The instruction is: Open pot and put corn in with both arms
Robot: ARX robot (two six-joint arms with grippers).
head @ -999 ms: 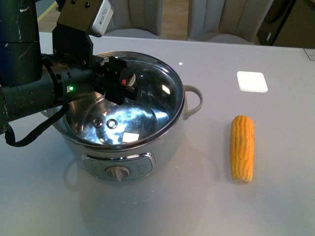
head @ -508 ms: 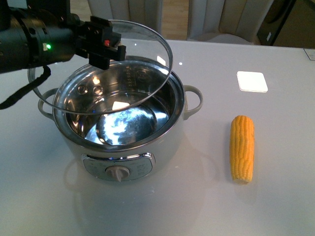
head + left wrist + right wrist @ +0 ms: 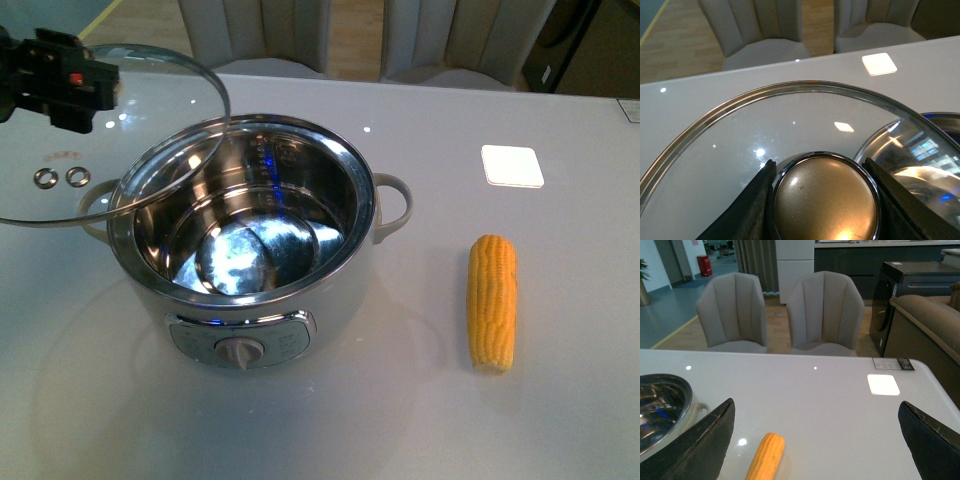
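Observation:
The pot (image 3: 366,212) stands open at the table's middle left, with its steel inside bare and its control knob facing me. My left gripper (image 3: 62,80) is shut on the knob (image 3: 825,200) of the glass lid (image 3: 120,150), holding it tilted above the table to the pot's left, its edge overlapping the pot's left rim. In the left wrist view both fingers (image 3: 752,200) press against the knob. The corn (image 3: 493,302) lies on the table to the pot's right. My right gripper (image 3: 816,404) is open and empty above the table, with the corn (image 3: 766,456) below between its fingers.
A white square pad (image 3: 512,165) lies on the table beyond the corn. Two grey chairs (image 3: 780,310) stand behind the far edge. A small label (image 3: 892,363) sits near the far right corner. The pot's rim (image 3: 675,385) shows in the right wrist view.
My left gripper has lifted the glass lid off the pot and carried it up and to the left. The pot now stands open. The corn has not moved.

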